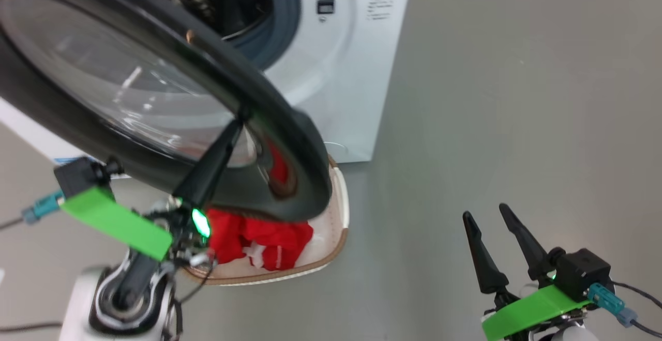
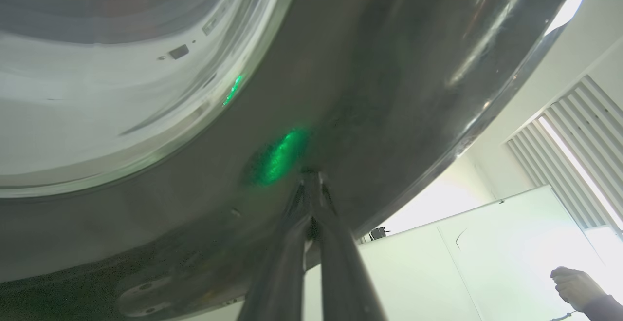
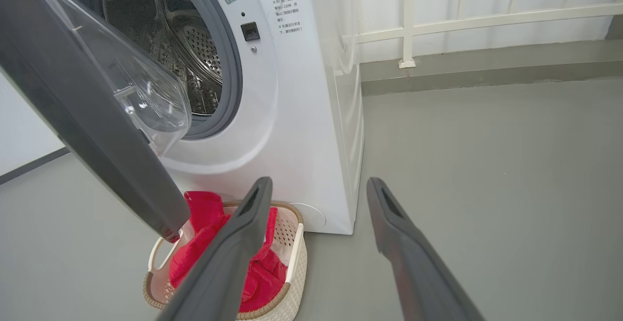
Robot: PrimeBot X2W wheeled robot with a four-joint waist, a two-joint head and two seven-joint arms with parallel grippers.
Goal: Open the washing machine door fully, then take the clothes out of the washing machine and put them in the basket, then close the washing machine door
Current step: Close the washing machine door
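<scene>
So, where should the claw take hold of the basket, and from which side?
Probably the white side handle of the basket nearest the right claw, coming from the robot's right over bare floor. The washing machine door overhangs its other side, and the clothes fill the middle.

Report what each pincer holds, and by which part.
Nothing is held. The left pincer is shut, tips against the door at its black rim; the right pincer is open and empty.

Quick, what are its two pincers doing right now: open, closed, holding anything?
Left pincer: closed, empty, tips against the black rim of the washing machine door.
Right pincer: open, holding nothing.
</scene>
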